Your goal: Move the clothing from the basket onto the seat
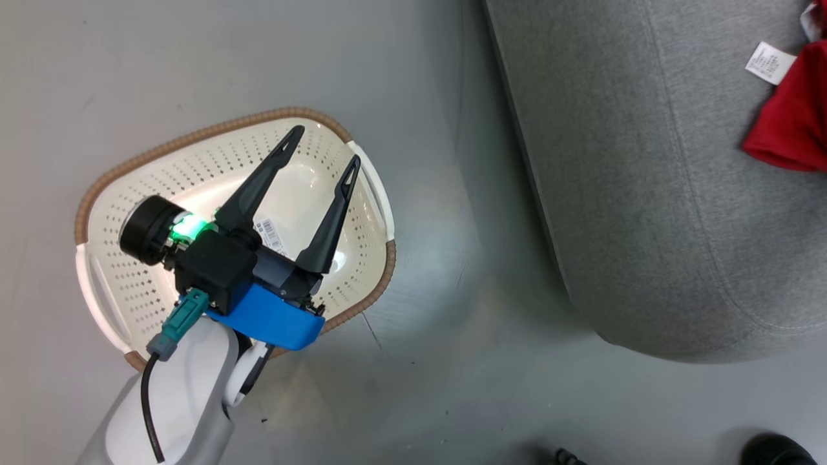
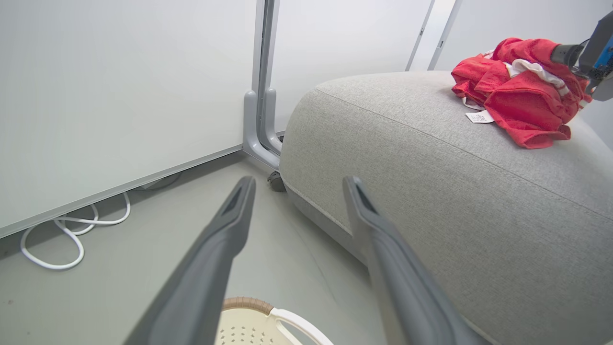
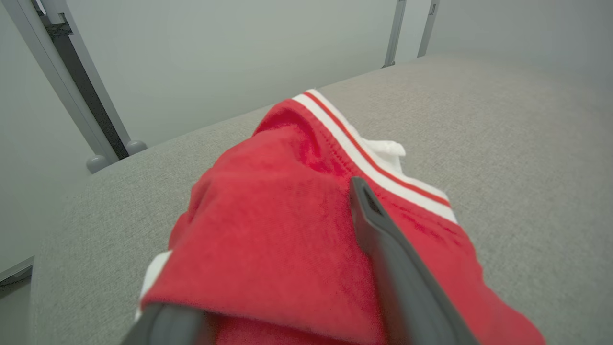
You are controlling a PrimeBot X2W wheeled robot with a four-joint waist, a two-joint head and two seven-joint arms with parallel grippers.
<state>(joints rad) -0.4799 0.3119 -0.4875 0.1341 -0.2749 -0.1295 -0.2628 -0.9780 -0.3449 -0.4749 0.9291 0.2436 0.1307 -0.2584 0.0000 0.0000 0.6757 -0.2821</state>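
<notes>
Right gripper (image 3: 301, 191) had its fingers spread, the clothing (image 3: 268, 239) bunched between them and draped over the lower-left one, lying on the seat (image 3: 503, 143). Pulling back could snag that fold and drag it off. Left gripper (image 1: 327, 143), also spread, hung over the basket (image 1: 123, 290), frame left.

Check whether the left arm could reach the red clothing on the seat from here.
Probably not without moving over: the left gripper hangs open above the basket, while the clothing lies on the far side of the seat, across bare floor. Nothing blocks the path.
</notes>
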